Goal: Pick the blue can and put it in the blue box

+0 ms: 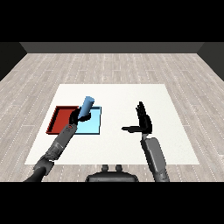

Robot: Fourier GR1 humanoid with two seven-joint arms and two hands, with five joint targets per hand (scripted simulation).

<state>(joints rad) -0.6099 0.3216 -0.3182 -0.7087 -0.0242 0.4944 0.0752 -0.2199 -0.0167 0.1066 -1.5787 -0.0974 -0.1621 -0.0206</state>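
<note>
Blue can [87,105] tilts in left hand [79,116] above blue tray [93,126].

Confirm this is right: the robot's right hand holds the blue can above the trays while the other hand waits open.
Not quite. The head view shows the left hand curled round the blue can above the light blue tray and red tray; the right hand is the one waiting open.

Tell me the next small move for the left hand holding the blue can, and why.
Probably lower the can and release it. The left hand is curled round the blue can, which is tilted and appears to sit over the light blue tray, near the edge it shares with the red tray. A small shift to the right first may keep it clear of the red one. The right hand is open, apart, holding nothing.
</note>
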